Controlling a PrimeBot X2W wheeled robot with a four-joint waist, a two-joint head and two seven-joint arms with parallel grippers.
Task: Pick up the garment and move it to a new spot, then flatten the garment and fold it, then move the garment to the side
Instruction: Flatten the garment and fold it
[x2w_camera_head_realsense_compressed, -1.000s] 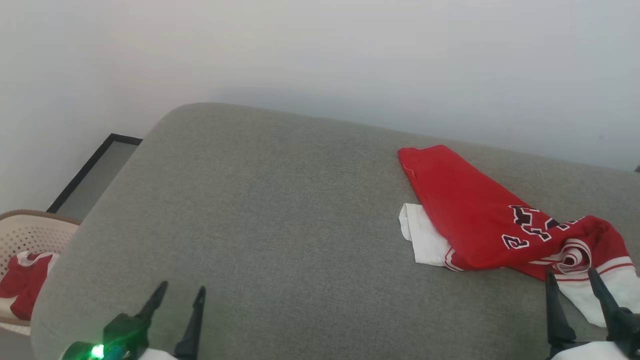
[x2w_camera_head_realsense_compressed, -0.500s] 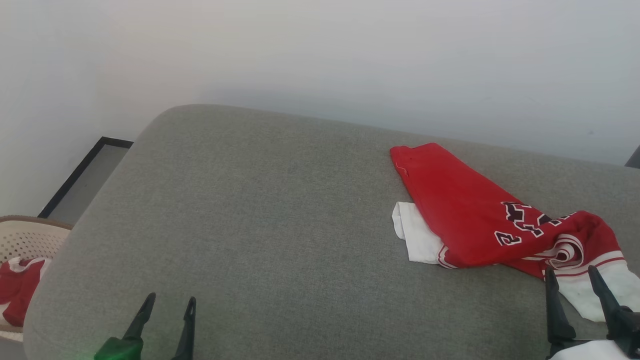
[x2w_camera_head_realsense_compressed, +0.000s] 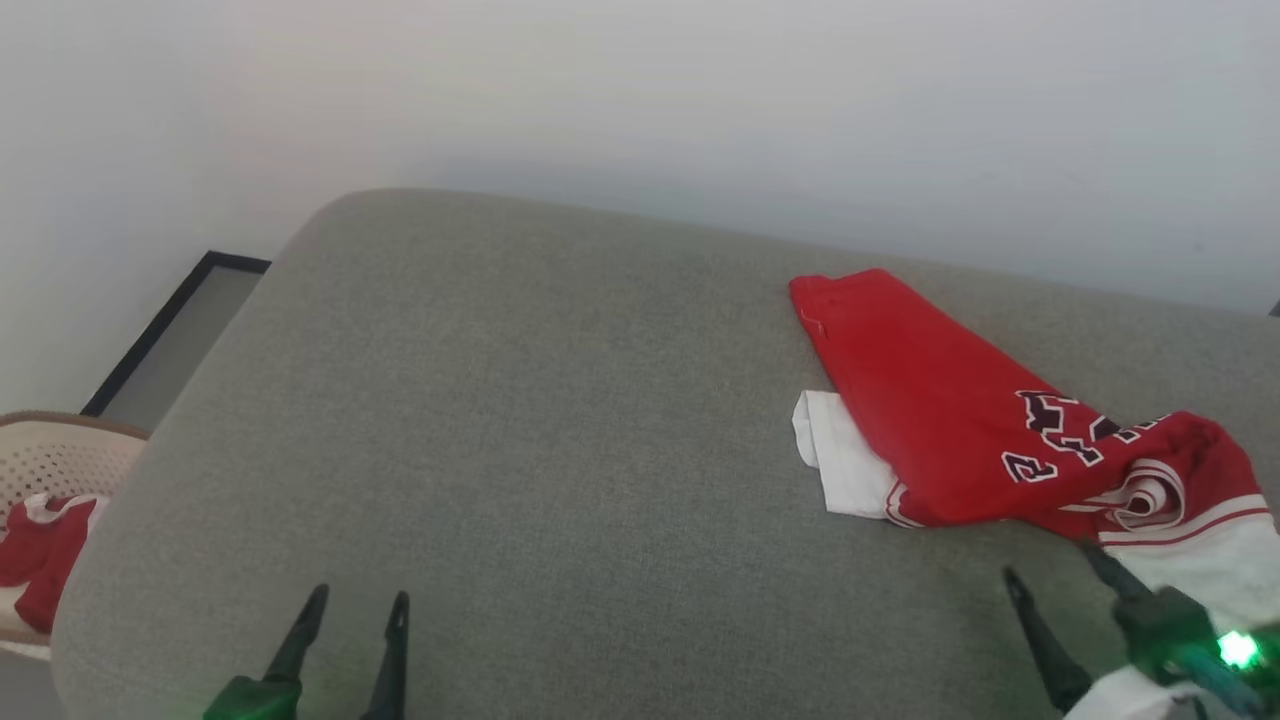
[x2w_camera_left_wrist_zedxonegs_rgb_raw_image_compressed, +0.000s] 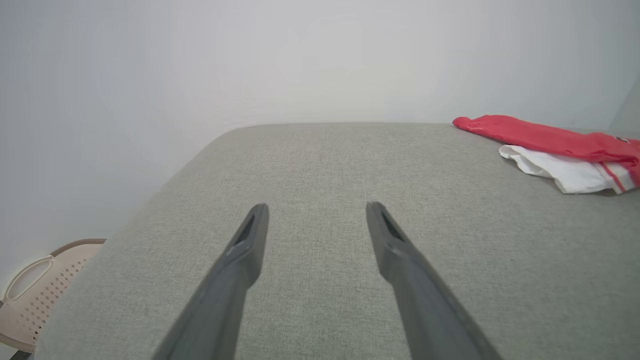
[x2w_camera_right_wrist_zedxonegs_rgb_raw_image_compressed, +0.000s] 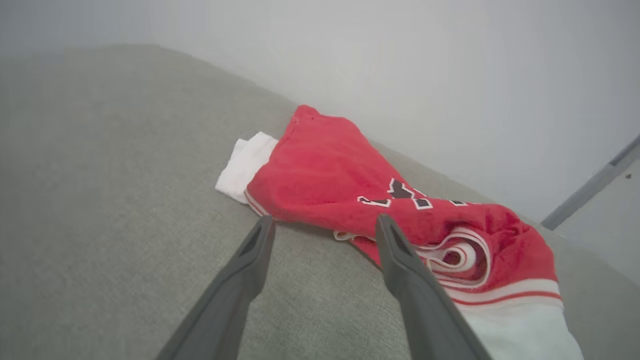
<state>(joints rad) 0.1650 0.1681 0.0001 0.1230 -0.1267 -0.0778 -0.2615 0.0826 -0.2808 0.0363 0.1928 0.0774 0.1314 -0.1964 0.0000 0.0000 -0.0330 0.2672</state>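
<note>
The garment (x2w_camera_head_realsense_compressed: 950, 420), a red jersey with white sleeves, striped trim and black lettering, lies crumpled on the right of a grey cushioned surface (x2w_camera_head_realsense_compressed: 560, 450). The left wrist view has the garment (x2w_camera_left_wrist_zedxonegs_rgb_raw_image_compressed: 555, 145) at its far right, and it (x2w_camera_right_wrist_zedxonegs_rgb_raw_image_compressed: 340, 185) spreads just beyond the fingertips in the right wrist view. My right gripper (x2w_camera_head_realsense_compressed: 1052, 562) is open at the lower right, just short of the garment's near edge, holding nothing. In the right wrist view the same gripper (x2w_camera_right_wrist_zedxonegs_rgb_raw_image_compressed: 325, 224) has its tips at that edge. My left gripper (x2w_camera_head_realsense_compressed: 359, 600) is open over bare cushion at the lower left, also plain in its own view (x2w_camera_left_wrist_zedxonegs_rgb_raw_image_compressed: 317, 211).
A beige perforated basket (x2w_camera_head_realsense_compressed: 60, 455) holding red-and-white cloth (x2w_camera_head_realsense_compressed: 40, 560) stands below the cushion's left edge. A black skirting strip runs along the foot of the pale wall behind it. The wall runs close behind the cushion's far edge.
My right gripper has turned and shifted left, its fingers now slanting toward the garment's near edge. The head camera has shifted slightly. The left gripper stays low at the bottom left.
</note>
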